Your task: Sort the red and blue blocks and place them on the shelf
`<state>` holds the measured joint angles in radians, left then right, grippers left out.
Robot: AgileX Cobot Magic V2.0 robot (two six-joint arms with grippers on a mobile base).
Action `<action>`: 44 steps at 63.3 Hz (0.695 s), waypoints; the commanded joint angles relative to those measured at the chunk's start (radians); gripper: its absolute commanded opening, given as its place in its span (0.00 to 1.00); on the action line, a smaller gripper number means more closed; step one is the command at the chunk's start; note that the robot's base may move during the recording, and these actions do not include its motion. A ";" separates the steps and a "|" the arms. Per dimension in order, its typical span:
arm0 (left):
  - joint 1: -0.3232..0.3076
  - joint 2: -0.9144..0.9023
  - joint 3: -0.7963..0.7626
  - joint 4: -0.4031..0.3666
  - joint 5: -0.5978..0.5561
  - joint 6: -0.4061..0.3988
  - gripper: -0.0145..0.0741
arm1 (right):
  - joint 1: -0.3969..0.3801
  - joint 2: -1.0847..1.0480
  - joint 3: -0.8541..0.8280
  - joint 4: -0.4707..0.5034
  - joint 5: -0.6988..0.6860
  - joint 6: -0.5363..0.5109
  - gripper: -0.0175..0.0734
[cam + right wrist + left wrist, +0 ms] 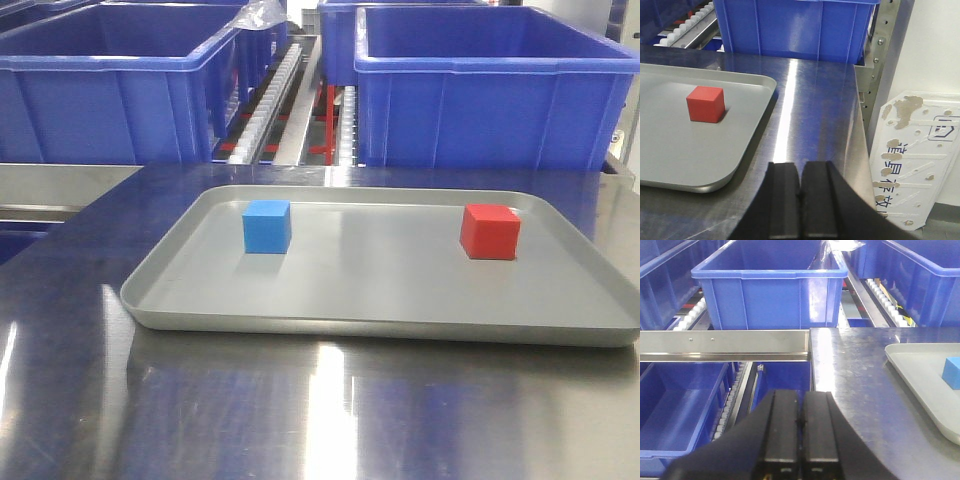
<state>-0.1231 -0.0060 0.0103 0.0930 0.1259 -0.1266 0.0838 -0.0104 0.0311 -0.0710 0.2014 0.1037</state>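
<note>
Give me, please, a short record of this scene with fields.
blue block: on tray, left side
red block: on tray, right side, apart from blue
tray: on steel table
shelf: behind table, holds blue bins; no block on it
left end effector: shut, empty
right end effector: shut, empty
</note>
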 commanded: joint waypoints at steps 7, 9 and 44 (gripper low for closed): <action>-0.001 -0.018 0.029 -0.007 -0.094 0.000 0.30 | -0.004 -0.017 0.000 -0.009 -0.085 -0.007 0.25; -0.001 -0.018 0.029 -0.007 -0.094 0.000 0.30 | -0.004 -0.017 0.000 -0.009 -0.085 -0.007 0.25; -0.001 -0.018 0.029 -0.007 -0.094 0.000 0.30 | -0.004 -0.017 0.000 -0.009 -0.085 -0.007 0.25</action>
<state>-0.1231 -0.0060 0.0103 0.0930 0.1259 -0.1266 0.0838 -0.0104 0.0311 -0.0710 0.2014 0.1037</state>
